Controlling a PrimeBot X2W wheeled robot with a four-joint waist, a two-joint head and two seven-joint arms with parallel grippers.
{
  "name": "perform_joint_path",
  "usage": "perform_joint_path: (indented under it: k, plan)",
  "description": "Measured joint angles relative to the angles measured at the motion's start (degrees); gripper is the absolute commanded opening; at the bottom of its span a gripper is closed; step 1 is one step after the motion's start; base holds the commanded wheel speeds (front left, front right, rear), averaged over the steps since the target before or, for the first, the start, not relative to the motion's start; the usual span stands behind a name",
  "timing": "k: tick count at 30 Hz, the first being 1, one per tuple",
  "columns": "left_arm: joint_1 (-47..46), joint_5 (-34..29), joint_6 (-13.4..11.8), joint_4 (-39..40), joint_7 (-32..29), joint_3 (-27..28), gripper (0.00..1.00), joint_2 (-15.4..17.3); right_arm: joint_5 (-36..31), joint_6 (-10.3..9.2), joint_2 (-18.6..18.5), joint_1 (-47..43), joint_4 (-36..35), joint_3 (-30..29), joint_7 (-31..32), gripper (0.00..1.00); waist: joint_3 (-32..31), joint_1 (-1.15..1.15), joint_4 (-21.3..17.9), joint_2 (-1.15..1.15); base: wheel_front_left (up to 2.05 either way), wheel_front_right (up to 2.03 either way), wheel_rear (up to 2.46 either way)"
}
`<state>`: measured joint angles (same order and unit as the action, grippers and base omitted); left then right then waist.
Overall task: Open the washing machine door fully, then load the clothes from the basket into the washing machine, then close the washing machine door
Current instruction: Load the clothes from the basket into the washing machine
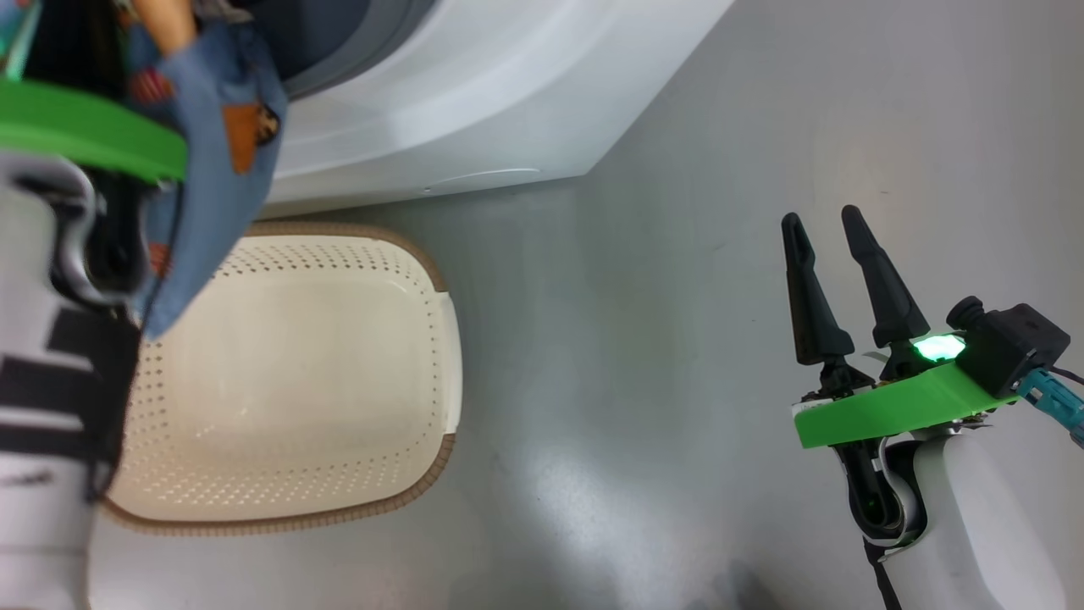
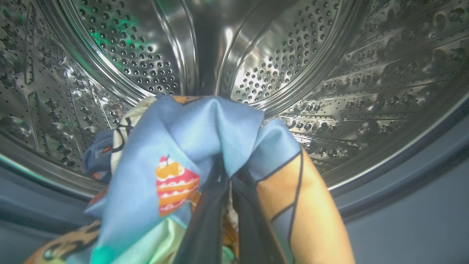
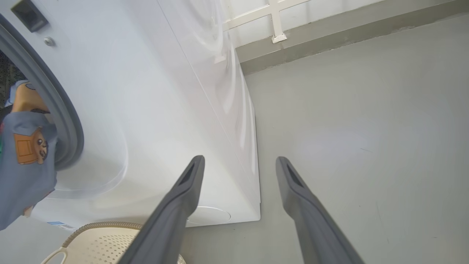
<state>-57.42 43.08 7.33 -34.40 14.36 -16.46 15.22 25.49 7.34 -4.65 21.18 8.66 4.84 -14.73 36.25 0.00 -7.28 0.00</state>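
Note:
My left gripper (image 2: pixel 229 175) is shut on the clothes (image 2: pixel 190 139), a light-blue piece with orange cartoon prints, held at the mouth of the washing machine's steel drum (image 2: pixel 293 55). In the head view the clothes (image 1: pixel 216 178) hang from my left wrist (image 1: pixel 85 135) in front of the white washing machine (image 1: pixel 474 85), over the basket's left end. The cream basket (image 1: pixel 447 356) stands on the floor below the machine, and its bare bottom shows. My right gripper (image 1: pixel 826 222) is open and holds nothing, off to the right over the floor. The washing machine door is out of view.
The grey rubber gasket (image 3: pixel 67 124) rings the opening, with the clothes (image 3: pixel 25 165) draped over its lower edge. Bare grey floor (image 1: pixel 677 339) stretches right of the machine and basket. A wall base with a white frame (image 3: pixel 278 36) runs behind the machine.

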Motion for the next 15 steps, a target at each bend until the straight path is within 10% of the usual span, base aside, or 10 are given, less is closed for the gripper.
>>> perform_joint_path:
  k: [15]
  plan:
    - [-19.0,1.4,0.0,-17.0,0.1,-3.7,0.0,3.9,0.3,0.0,1.0,0.0,0.2,1.4,0.0,1.0,0.9,0.0,-2.9,0.0,0.0,0.0,0.0]
